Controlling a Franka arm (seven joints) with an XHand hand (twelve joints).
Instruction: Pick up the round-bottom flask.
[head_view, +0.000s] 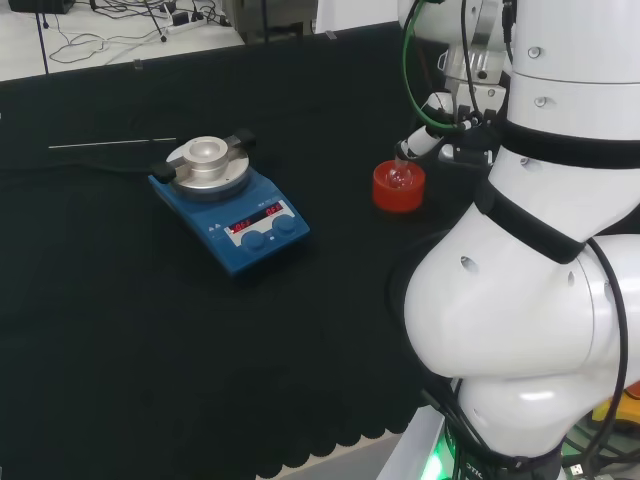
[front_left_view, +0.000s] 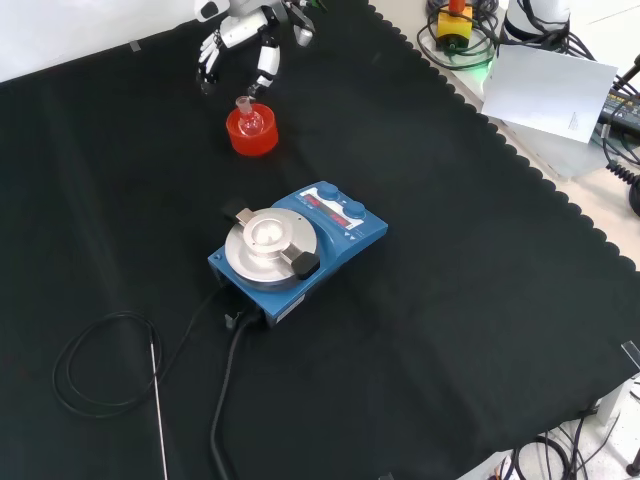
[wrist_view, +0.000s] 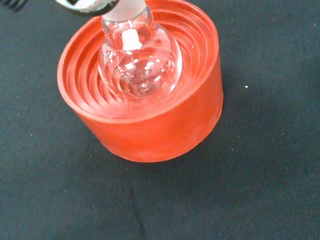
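- Flask (wrist_view: 139, 60) sits upright in the red stand (wrist_view: 150, 125), well apart from the blue hotplate (front_left_view: 300, 250).
- Hand (front_left_view: 240, 40) hovers just above the stand, fingers spread and relaxed, holding nothing.
- Step looks like the approach; next calls for lowering and closing round the flask neck.

No lettering, label or sign can be made out anywhere on the black cloth tabletop (head_view: 120, 330) — the blue magnetic stirrer with the round silver plate (front_left_view: 296, 250) carries two small red lit displays on its sloped front panel, seen in both the head view and the front view, but their digits are too small to tell. The white sheet of paper lying beyond the cloth's scalloped edge (front_left_view: 548, 92) bears a faint mark near one corner — not legible
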